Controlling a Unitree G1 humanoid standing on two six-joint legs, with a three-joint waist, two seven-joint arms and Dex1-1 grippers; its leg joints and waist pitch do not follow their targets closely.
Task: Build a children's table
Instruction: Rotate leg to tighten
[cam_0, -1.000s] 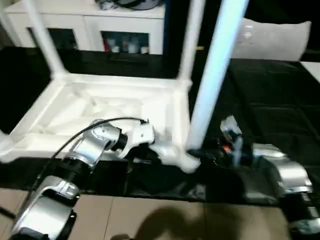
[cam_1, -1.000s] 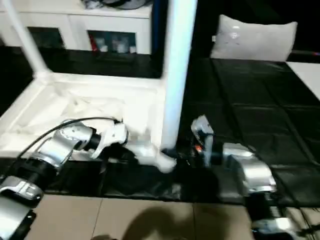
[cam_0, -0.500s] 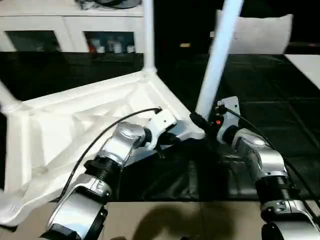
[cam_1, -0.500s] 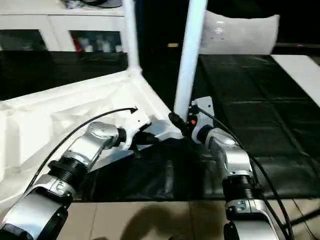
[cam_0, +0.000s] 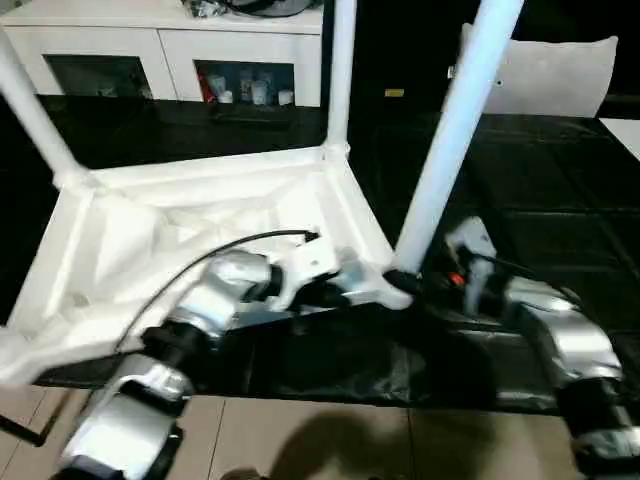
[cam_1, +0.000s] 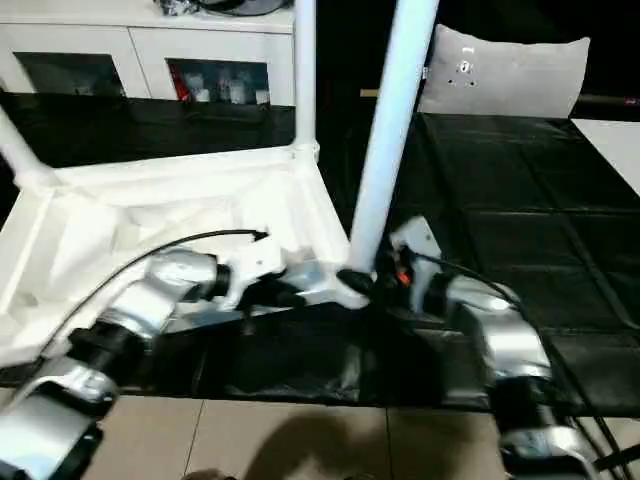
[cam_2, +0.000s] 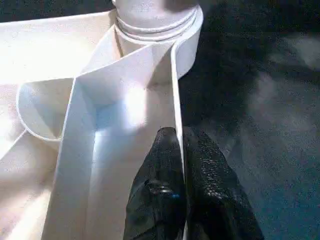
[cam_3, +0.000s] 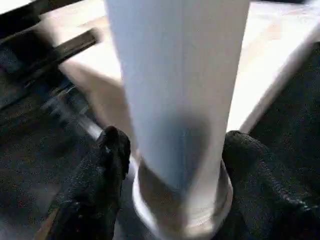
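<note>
We see the children's table (cam_0: 200, 235) lying upside down on the black mat (cam_0: 540, 190), its ribbed underside facing up and its white legs rising from the corner sockets; one leg (cam_0: 455, 130) stands in the near corner socket (cam_0: 392, 288), another (cam_0: 340, 75) in the far corner, and a third (cam_0: 30, 110) at the far left corner; the tabletop's near left edge reaches over the mat's border above the tan floor (cam_0: 330, 440). Our left gripper (cam_2: 181, 150) is pinched on the thin side wall of the tabletop (cam_2: 176, 90) just short of the near socket, one black finger (cam_2: 162, 150) inside the wall and the other outside; in the head views it (cam_0: 335, 292) sits against that same rim. Our right gripper (cam_3: 172, 150) straddles the base of the near leg (cam_3: 180, 75), its two fingers (cam_3: 112, 150) standing a little clear of the leg on either side, so the jaws are spread around the leg rather than clamped on it; from above it (cam_1: 378, 283) sits right at the foot of that leg. Beyond the table stands a white cabinet (cam_0: 170, 50) with glass doors, and a white pillow (cam_0: 545, 70) lies at the far right.
</note>
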